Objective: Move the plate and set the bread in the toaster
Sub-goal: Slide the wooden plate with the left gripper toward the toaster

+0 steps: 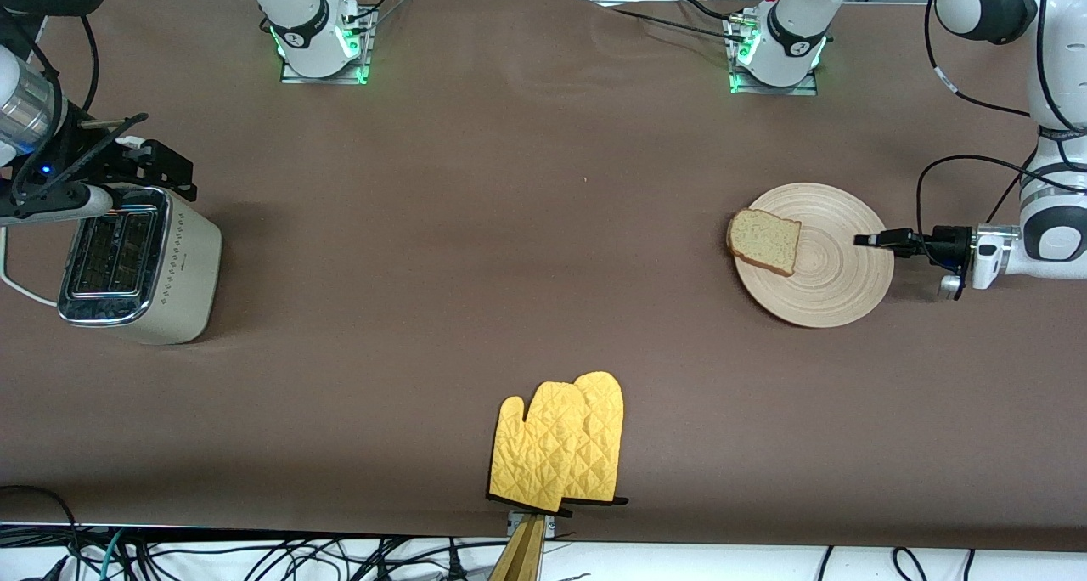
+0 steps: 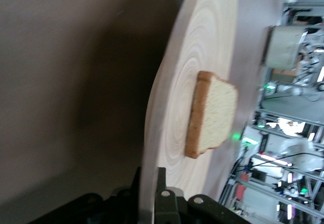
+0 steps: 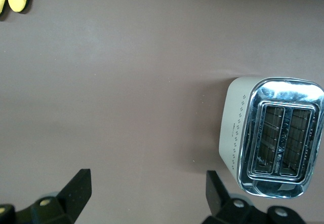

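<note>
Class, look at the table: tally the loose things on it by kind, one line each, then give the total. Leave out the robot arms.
Plate: 1
Bread slice: 1
Toaster: 1
Yellow oven mitts: 2
Total: 5

toaster (image 1: 140, 262): upper end hidden by right claw (image 1: 157, 169) | cord cut off

On the bench (image 1: 509, 224) there is one round wooden plate (image 1: 836, 284), carrying one slice of bread (image 1: 764, 241). One cream two-slot toaster (image 1: 140, 262) stands toward the right arm's end, so two slots in all. Two yellow quilted oven mitts (image 1: 556, 445) lie overlapped. Two robot arms are present, each with one end effector: left end effector (image 1: 875, 239), right end effector (image 3: 147, 193).
</note>
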Controlling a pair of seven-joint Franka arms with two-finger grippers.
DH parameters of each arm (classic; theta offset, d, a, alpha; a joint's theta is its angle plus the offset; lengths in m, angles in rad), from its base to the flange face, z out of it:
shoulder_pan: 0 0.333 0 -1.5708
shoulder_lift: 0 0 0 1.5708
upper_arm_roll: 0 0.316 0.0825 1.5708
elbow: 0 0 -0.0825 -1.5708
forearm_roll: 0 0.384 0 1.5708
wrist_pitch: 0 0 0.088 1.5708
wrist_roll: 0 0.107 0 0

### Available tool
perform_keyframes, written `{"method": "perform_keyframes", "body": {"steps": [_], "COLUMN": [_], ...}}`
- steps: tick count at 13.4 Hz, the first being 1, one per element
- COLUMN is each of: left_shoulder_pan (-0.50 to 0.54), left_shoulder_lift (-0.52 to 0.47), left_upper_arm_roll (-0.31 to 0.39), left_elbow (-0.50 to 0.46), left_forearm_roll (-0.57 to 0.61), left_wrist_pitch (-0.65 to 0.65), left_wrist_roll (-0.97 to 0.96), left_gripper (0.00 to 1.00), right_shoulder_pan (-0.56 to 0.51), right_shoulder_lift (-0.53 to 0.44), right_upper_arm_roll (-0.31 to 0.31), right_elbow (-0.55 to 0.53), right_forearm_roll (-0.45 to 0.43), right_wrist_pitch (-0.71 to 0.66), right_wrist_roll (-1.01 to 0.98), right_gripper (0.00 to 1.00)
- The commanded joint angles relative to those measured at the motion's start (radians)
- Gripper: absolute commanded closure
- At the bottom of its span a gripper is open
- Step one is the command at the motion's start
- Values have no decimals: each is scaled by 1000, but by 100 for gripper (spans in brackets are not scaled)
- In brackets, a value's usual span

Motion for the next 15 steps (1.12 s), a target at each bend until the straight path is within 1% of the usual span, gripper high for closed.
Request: {"method": "perform_keyframes", "body": {"steps": [1, 4, 6, 9, 10, 11, 12, 15], "left_shoulder_pan": [-7, -40, -111, -297, -384, -470, -547, -722], "left_shoulder_lift": [-4, -3, -4, -1, -3, -3, -3, 8], "left_upper_arm_roll": [4, -7, -7, 0, 16, 50, 56, 58], "left_elbow": [24, 32, 24, 10, 12, 10, 7, 6], "left_forearm_roll": [-106, -178, -212, -353, -389, -455, -521, -691], "left_wrist_pitch": [-91, -145, -162, -151, -145, -113, -69, 65], "left_wrist_roll": [4, 0, -2, -77, -110, -149, -178, -249], "left_gripper": [100, 100, 100, 100, 100, 100, 100, 100], "right_shoulder_pan": [-2, -2, -3, -2, -2, -2, -2, -2], "right_shoulder_lift": [-3, -3, -3, -3, -3, -3, -3, -3], "right_upper_arm_roll": [1, 1, 1, 1, 2, 2, 2, 1], "right_elbow": [3, 3, 3, 3, 3, 3, 3, 3], "right_forearm_roll": [3, 3, 3, 3, 3, 3, 3, 3], "right_wrist_pitch": [-5, -5, -5, -5, -5, -5, -5, -5], "right_wrist_roll": [-9, -9, -9, -9, -9, -9, -9, -9], "right_gripper": [0, 0, 0, 0, 0, 0, 0, 0]}}
